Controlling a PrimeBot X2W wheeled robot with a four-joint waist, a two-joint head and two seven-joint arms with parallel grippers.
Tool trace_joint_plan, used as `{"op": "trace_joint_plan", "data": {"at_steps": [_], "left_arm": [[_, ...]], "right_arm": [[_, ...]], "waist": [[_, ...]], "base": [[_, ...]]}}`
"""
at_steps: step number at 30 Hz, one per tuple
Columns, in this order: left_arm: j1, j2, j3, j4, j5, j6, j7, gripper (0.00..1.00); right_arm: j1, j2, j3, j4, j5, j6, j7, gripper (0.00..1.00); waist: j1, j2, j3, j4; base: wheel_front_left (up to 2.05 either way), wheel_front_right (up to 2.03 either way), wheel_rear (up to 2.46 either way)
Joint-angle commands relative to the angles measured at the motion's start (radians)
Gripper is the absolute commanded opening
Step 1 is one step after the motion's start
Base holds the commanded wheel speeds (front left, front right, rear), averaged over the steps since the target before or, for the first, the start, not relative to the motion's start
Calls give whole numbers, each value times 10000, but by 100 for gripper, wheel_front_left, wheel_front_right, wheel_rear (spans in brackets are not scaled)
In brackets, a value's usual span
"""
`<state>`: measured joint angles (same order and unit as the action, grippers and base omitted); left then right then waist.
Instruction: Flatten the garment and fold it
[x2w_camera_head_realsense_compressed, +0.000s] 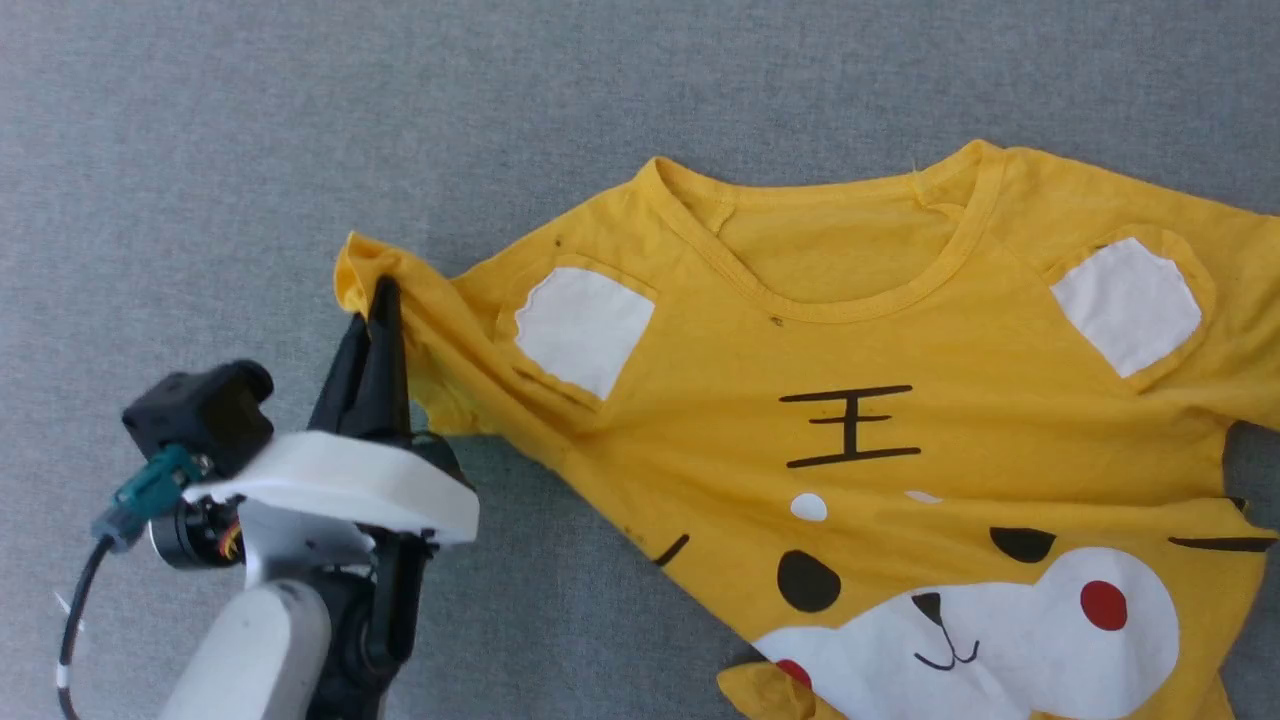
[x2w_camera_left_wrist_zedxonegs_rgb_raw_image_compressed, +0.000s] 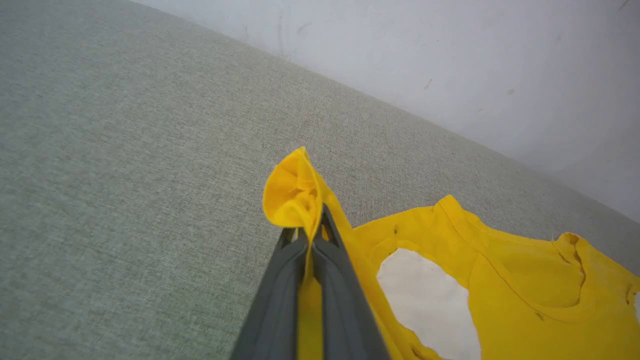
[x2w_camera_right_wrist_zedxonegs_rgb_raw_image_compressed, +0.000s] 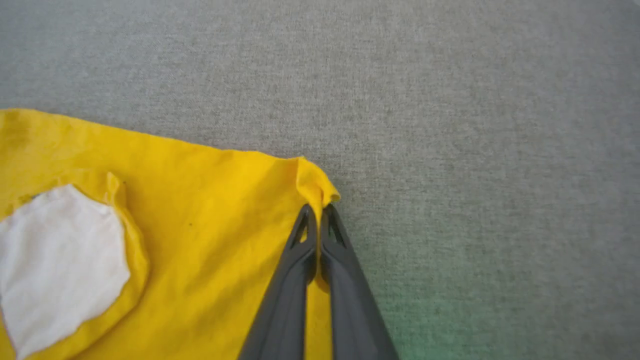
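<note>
Left gripper (x2w_camera_head_realsense_compressed: 385, 305) pinches the garment (x2w_camera_head_realsense_compressed: 700, 420) at its 9 o'clock corner, right gripper (x2w_camera_right_wrist_zedxonegs_rgb_raw_image_compressed: 318, 212) pinches the 3 o'clock corner; long axis runs 9-to-3 between them.

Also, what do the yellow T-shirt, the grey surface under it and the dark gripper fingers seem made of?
The yellow short-sleeved T-shirt looks like soft matte cotton knit: it creases, with a ribbed collar. The grey surface seems woven fabric or low carpet, by its speckled grain. The left gripper's dark fingers look like smooth moulded plastic.
</note>
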<state>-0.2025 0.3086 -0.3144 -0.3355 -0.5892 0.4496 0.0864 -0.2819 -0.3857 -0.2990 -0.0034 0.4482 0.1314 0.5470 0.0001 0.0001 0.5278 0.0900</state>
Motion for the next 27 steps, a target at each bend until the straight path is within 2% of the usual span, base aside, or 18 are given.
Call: {"op": "trace_joint_plan", "data": {"at_steps": [1,7,13,17,23,27], "left_arm": [[-314,5,54,44,36,-64,-100,0],[-1556,565,129,46,644,-377,-174,0],[-3604,1420,207,111,1263,-880,381,0],[-5228,1841,31,599,1519,-1365,1103,0],[-7564,1866,-371,1576,1575,-2069,2065,0],[-8713,1739,-485,2203,1329,-2357,2794,0]], "right_arm": [[-181,123,-3,-51,-21,-7,-174,0],[-1159,435,164,-1305,256,-7,-1035,0],[-2902,250,752,-2059,215,-7,-1295,0],[-4268,27,1414,-1788,60,-7,-1220,0],[-6135,-211,2228,-972,-208,-7,-1103,0],[-7128,-230,2716,-556,-280,-7,-839,0]], "waist": [[-1,-1,-220,-36],[-1,-1,-928,-346],[-1,-1,-1684,-760],[-1,-1,-2096,-978],[-1,-1,-2593,-1133],[-1,-1,-2881,-1271]], "base": [[0,0,0],[0,0,0],[0,0,0],[0,0,0],[0,0,0],[0,0,0]]}}
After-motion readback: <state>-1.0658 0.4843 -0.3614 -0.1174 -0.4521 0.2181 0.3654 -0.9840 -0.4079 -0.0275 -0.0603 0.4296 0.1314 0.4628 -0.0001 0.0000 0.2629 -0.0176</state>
